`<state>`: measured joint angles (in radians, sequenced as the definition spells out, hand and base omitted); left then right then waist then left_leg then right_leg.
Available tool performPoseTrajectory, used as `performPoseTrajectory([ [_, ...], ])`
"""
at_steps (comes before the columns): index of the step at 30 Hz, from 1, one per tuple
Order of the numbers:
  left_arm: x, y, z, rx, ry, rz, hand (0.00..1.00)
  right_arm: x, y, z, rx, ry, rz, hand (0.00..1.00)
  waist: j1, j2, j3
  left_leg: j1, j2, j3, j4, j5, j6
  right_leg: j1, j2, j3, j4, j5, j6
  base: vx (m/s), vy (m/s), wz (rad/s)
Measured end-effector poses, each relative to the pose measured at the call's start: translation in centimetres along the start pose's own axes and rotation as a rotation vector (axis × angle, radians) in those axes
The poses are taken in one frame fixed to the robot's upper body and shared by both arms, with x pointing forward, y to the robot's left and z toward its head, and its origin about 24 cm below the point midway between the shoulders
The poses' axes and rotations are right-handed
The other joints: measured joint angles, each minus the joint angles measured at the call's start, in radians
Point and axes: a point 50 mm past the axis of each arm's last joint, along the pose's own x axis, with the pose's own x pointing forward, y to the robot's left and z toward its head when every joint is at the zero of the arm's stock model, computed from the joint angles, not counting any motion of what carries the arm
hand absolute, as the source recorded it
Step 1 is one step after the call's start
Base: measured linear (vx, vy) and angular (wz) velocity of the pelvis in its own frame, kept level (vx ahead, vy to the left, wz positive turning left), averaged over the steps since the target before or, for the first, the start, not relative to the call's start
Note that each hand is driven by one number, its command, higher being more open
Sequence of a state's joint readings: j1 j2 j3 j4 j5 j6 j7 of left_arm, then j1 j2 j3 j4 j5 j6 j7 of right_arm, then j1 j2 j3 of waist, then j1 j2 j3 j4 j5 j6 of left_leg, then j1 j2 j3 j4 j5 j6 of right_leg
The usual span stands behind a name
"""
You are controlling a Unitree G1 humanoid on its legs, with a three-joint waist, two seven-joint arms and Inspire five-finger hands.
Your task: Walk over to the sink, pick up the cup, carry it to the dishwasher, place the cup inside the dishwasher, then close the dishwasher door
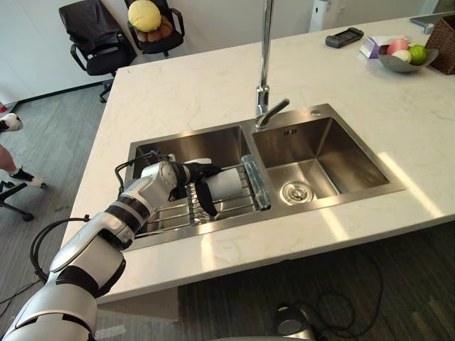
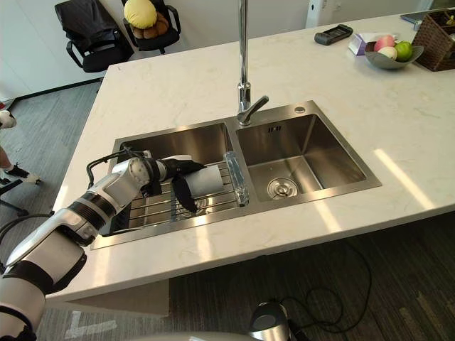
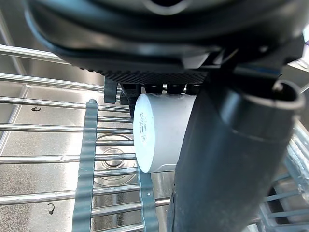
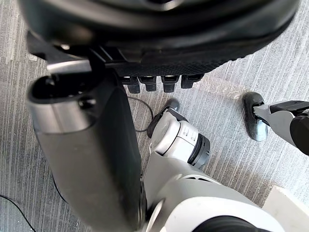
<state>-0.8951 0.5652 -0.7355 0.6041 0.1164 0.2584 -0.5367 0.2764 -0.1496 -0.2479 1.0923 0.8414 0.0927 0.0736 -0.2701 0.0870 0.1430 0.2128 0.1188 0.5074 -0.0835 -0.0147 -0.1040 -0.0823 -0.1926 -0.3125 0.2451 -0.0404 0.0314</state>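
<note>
Left hand point(image 1: 189, 173) open around cup point(image 1: 227, 183) on sink rack point(image 1: 170, 212); marble counter point(image 1: 192, 92), grey floor point(image 1: 50, 135)

A pale, marble-veined stone countertop point(image 1: 213, 85) carries a stainless-steel double sink point(image 1: 341, 153) set into it. Across the left basin lies a wire rack of steel rods point(image 1: 174, 213). On it, between the fingers point(image 3: 145, 89) and thumb of the left hand point(image 1: 186, 174), a white cylindrical cup point(image 1: 226, 183) rests on its side (the fingers curl over its far side, the thumb crosses its near one). Just past the fingertips is the right basin with its round steel drain point(image 1: 297, 190). A tall chrome tap point(image 1: 264, 71) rises from the sink's back rim, beyond the fingers. Well apart from them, at the far corner, sit a dark handheld device point(image 1: 344, 37), a pale packet point(image 1: 371, 47), a grey bowl of fruit point(image 1: 405, 64) and a brown wicker basket point(image 1: 444, 46).
</note>
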Motion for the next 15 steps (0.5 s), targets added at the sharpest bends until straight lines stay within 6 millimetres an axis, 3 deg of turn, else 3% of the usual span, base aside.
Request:
performPoseTrajectory([
  [15, 0.6, -1.2, -0.5, -0.006, -0.017, 0.086, 0.00, 0.0, 0.1, 0.0, -0.019, -0.009, 0.007, 1.00, -0.011, -0.006, 0.005, 0.010, -0.001, 0.016, -0.003, -0.002, -0.003, 0.010, -0.007, -0.005, 0.000, -0.004, 0.005, -0.01, 0.001, 0.00],
])
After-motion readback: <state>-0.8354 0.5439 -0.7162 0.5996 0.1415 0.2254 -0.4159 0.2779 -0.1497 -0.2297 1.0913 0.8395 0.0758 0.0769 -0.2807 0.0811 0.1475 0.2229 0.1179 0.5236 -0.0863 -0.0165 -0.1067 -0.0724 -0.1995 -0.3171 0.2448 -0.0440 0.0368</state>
